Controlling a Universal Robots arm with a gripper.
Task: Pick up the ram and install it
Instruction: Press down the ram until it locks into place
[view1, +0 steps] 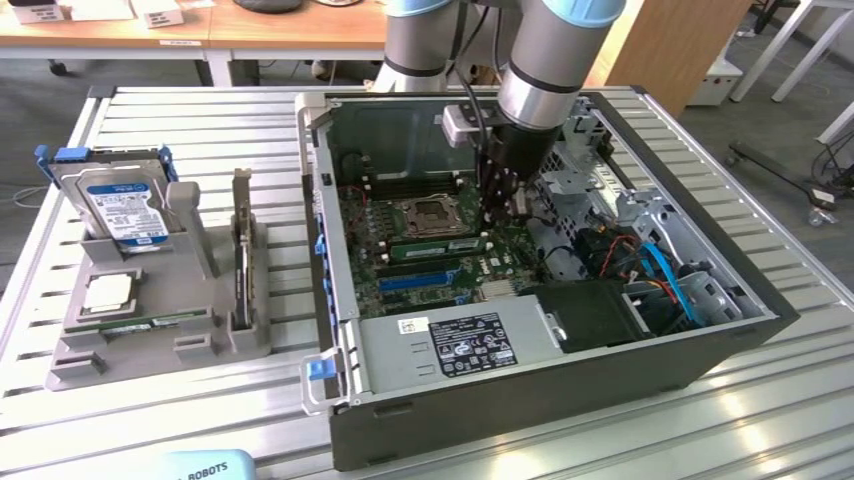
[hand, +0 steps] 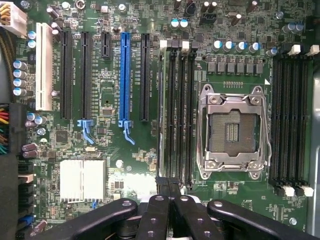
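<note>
The arm (view1: 541, 60) is built of silver-grey tubes joined by light blue rings. A black cable is run down its side past a small grey box. The gripper (hand: 169, 192) is made of black linked bars fastened with round silver pins.

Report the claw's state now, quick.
Claw: closed, down over the motherboard's memory slots, with a RAM stick seated beside it; nothing visibly held.

table (view1: 200, 400): slatted metal | on it: grey holder (view1: 147, 330); open computer case (view1: 641, 370)
</note>
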